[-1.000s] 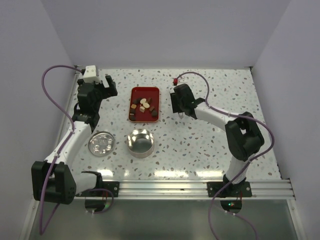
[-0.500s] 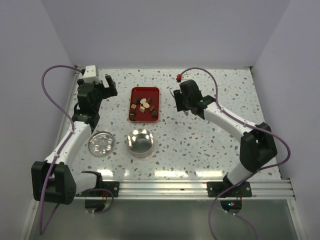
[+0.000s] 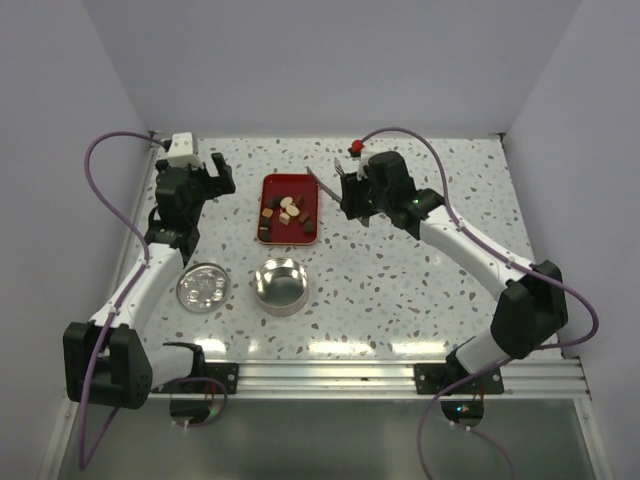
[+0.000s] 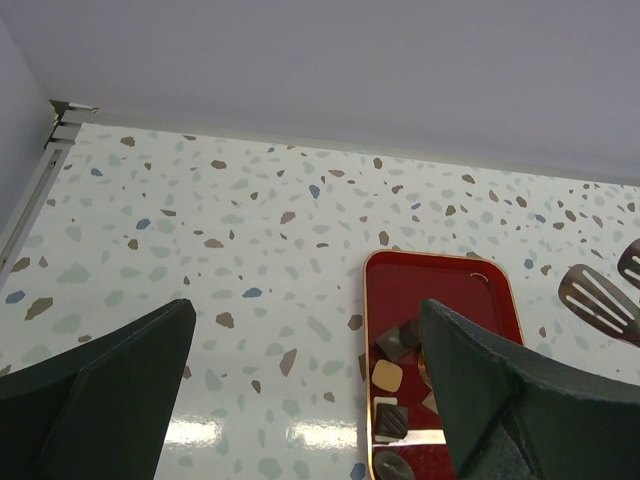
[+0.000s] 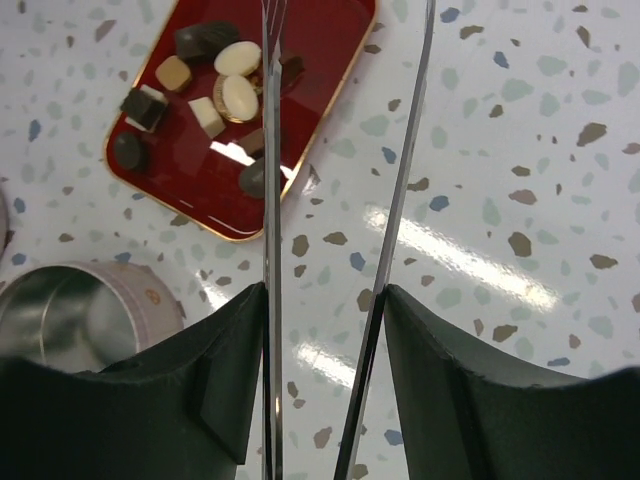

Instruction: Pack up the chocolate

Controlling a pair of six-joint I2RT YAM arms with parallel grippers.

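Observation:
Several small chocolate pieces (image 3: pixel 288 212), dark brown and pale cream, lie in a red tray (image 3: pixel 290 180). My right gripper (image 3: pixel 352 193) holds metal tongs (image 3: pixel 322 183), whose tips hover by the tray's far right corner. In the right wrist view the tong blades (image 5: pixel 270 150) reach over the tray's right side (image 5: pixel 330 30), above the chocolates (image 5: pixel 225 95). My left gripper (image 3: pixel 215 168) is open and empty, left of the tray. Its wrist view shows the chocolates (image 4: pixel 390 375), the tray (image 4: pixel 440 285) and the slotted tong tips (image 4: pixel 598 300).
An open round silver tin (image 3: pixel 280 285) stands in front of the tray; it also shows in the right wrist view (image 5: pixel 70 310). Its lid (image 3: pixel 203 288) lies to its left, near my left arm. White walls close the back and sides.
My right arm has stretched out, its elbow swinging to the right, and turned the tongs toward the tray's far right corner. The left arm has not moved.

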